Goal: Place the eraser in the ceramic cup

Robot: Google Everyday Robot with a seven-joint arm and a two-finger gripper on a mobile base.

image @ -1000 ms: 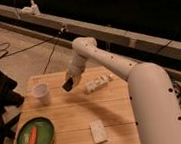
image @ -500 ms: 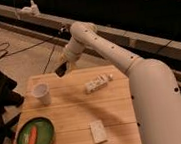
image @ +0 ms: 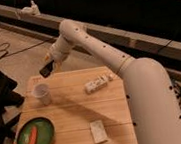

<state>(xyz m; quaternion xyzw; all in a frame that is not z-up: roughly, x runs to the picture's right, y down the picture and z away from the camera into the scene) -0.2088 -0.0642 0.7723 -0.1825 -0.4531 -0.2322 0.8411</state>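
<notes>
The white ceramic cup point(image: 42, 94) stands upright near the left side of the wooden table point(image: 70, 115). My gripper point(image: 49, 65) hangs above and a little behind the cup, over the table's back left edge, and is shut on the black eraser point(image: 46, 70), which sticks out tilted below it. The eraser is in the air, apart from the cup.
A green plate point(image: 45, 138) with an orange carrot-like piece point(image: 31, 137) lies at the front left. A whitish patterned tube point(image: 96, 84) lies at the back right. A pale speckled block point(image: 98, 131) lies at the front middle. Cables lie on the floor at left.
My gripper has risen from the table with the eraser and swung left and back, from beside the tube to above the cup. The other objects have not moved.
</notes>
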